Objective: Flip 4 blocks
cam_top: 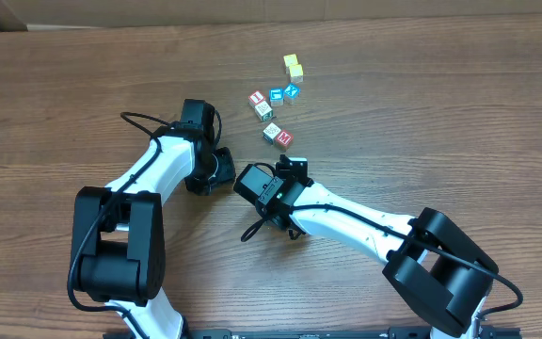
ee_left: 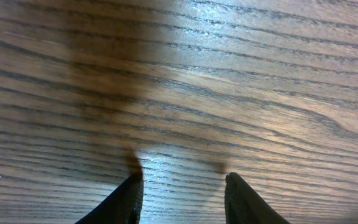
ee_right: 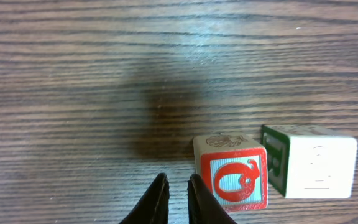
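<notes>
Close by, the left gripper is hanging part open over the table, the right gripper is hovering nearly shut and empty beside a red-letter block, and farther out the other blocks are sitting, likely light and hard, best pinched on flat sides.
</notes>
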You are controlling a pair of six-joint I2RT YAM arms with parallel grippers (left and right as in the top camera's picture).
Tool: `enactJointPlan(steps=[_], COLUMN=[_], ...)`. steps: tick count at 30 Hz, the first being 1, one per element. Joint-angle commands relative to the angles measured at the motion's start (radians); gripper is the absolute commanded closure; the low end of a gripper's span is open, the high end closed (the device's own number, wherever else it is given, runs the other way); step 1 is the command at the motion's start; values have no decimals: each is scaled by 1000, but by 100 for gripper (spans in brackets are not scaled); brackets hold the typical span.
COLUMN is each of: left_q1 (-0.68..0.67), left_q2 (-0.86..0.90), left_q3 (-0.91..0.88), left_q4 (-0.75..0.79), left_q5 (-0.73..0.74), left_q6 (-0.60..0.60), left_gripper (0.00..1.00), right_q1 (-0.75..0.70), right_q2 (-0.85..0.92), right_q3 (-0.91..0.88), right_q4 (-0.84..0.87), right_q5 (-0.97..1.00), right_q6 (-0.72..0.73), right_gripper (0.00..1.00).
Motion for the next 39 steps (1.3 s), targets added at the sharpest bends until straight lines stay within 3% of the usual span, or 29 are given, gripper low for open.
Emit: enactJointPlan(steps=[1, 25, 32, 35, 37, 38, 39], left_q1=[6, 6, 6, 6, 6, 6, 6], left_q2=[44, 44, 44, 44, 44, 44, 44], left_q3=[-44, -44, -44, -44, -44, -44, -44], left_q4=[-1, 0, 0, 1, 3, 4, 3], left_q5=[-60, -60, -60, -60, -60, -60, -60], left_q6=[-5, -5, -5, -5, -5, -5, -5], left_gripper=[62, 62, 63, 63, 63, 62, 62], right_q1=[-9, -9, -40, -95, -145, -181, -213], right_q2=[0, -1, -36, -72, -88, -93, -95], right_q3=[-6, -4, 102, 158, 189, 205, 214], right_q4=[1, 6, -59, -103, -135, -155, -170], right_q5=[35, 55, -4, -40, -50, -53, -55], right_q6=[26, 25, -16, -85, -122, -147, -169], right_gripper=[86, 85, 85, 79, 60, 47, 27])
